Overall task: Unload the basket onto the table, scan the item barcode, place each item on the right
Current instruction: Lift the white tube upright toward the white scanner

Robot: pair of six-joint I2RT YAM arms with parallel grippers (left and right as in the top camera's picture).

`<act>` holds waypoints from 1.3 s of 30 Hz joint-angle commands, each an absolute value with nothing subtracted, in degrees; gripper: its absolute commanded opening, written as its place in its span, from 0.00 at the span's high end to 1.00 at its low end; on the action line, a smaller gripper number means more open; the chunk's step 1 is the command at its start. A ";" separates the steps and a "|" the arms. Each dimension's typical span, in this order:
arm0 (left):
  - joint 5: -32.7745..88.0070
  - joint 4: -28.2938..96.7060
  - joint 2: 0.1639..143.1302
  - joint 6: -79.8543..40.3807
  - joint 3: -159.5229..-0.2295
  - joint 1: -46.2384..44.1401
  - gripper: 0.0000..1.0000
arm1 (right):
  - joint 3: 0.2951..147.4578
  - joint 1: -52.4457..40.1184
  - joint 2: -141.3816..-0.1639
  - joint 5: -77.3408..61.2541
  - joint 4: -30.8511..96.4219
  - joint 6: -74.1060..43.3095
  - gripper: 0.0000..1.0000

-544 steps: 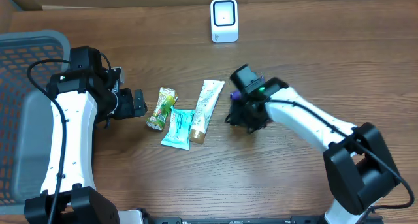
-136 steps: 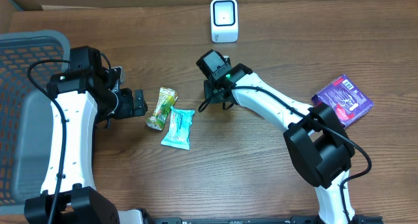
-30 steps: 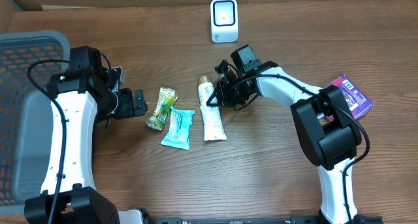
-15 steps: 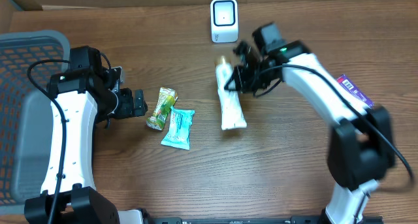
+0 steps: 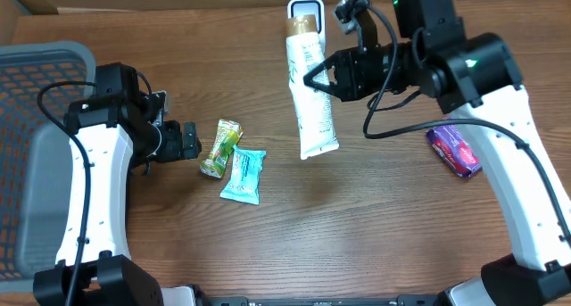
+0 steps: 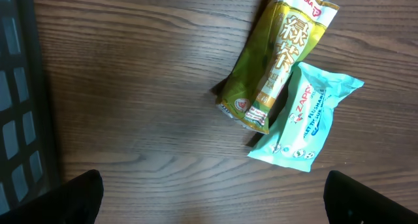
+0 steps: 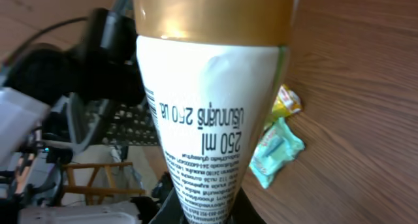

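The right claw (image 5: 323,77) is clamped on the white tube (image 5: 310,101), holding it above the counter (image 5: 357,235) with its capped end just before the scanner (image 5: 304,4) at the far edge; the left claw (image 5: 187,140) hangs wide open near the green packet (image 5: 221,145) on the left. The soft tube may swivel or slip in that narrow pinch, or its barcode, not visible here, may face away from the scanner.

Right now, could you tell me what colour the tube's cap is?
The tube has a gold cap, seen best in the right wrist view.
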State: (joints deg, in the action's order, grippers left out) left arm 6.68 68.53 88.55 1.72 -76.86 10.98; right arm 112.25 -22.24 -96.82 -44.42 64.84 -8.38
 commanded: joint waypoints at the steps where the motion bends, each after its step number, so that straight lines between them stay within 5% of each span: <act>1: 7.05 68.51 88.88 2.61 -77.23 11.22 0.01 | 117.05 -22.02 -95.83 -51.00 64.66 -12.60 0.97; 12: 7.05 68.51 88.88 2.61 -77.23 11.22 0.00 | 117.45 -17.12 -95.83 -62.85 64.40 -17.87 0.96; 26: 7.05 68.51 88.88 2.61 -77.23 11.22 0.01 | 117.45 -16.03 -97.17 -60.36 61.95 -14.76 0.97; 30: 7.05 68.51 88.88 2.61 -77.23 11.22 0.00 | 117.38 -16.40 -98.67 -44.51 61.84 -11.90 0.96; 39: 7.05 68.51 88.88 2.61 -77.23 11.22 0.00 | 117.38 -25.69 -103.66 24.21 51.79 -8.54 0.96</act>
State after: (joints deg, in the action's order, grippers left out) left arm 6.68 68.53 88.55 1.72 -76.86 10.98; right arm 115.31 -22.74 -102.61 -3.77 55.48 -12.05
